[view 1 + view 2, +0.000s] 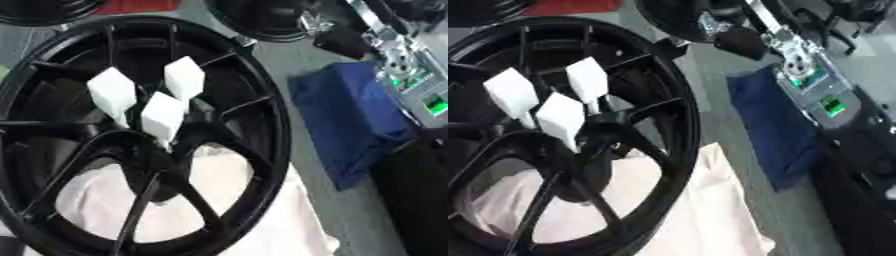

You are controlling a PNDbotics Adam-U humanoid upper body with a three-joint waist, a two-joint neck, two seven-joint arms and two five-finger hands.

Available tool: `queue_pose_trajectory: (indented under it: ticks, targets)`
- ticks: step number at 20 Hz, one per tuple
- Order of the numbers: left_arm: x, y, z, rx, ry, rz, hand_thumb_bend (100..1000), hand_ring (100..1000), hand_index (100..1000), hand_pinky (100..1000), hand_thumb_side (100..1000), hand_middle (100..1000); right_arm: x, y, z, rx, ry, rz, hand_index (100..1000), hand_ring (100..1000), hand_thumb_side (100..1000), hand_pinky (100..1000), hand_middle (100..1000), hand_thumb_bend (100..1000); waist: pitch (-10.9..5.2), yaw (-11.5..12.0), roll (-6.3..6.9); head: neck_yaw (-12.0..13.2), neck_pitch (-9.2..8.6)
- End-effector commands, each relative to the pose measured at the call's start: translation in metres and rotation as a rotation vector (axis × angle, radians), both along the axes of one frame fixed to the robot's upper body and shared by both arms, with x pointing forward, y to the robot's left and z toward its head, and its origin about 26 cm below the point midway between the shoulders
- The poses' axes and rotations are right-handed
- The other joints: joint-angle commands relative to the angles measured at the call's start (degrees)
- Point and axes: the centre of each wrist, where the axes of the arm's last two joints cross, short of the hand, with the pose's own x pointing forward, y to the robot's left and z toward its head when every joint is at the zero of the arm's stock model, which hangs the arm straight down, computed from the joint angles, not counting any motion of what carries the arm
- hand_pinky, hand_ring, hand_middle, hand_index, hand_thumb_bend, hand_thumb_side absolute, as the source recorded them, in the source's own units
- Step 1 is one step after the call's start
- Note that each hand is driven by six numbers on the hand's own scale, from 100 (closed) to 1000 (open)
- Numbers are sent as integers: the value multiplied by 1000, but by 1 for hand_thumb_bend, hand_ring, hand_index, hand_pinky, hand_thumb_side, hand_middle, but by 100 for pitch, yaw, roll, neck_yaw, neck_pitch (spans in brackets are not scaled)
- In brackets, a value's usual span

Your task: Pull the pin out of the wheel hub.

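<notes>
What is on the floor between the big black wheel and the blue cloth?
Part of the pale pink sheet: between the black wheel and the blue cloth it shows beside a bare grey strip, seen in both eye views.

The right arm (802, 65) is coming in along the right side and reaching up toward the top of the view, its silver joint section showing green lights and its lower part showing as a black mass at the right edge. The right hand (739, 42) is hanging at the arm's far end, dark and blurred.

Blue cloth (350, 117) right of pale pink sheet (271, 220); red item (570, 6) at far edge.
</notes>
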Motion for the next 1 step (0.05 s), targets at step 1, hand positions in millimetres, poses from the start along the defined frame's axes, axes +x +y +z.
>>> queue_pose_trajectory:
  ticks: [1]
  targets:
    - [-2,-1,7,6,-28,-13,366,594,787,820,679,646,2,14,11,33,-45,88,754,726,636,988,562,100,-146,15,26,-24,-53]
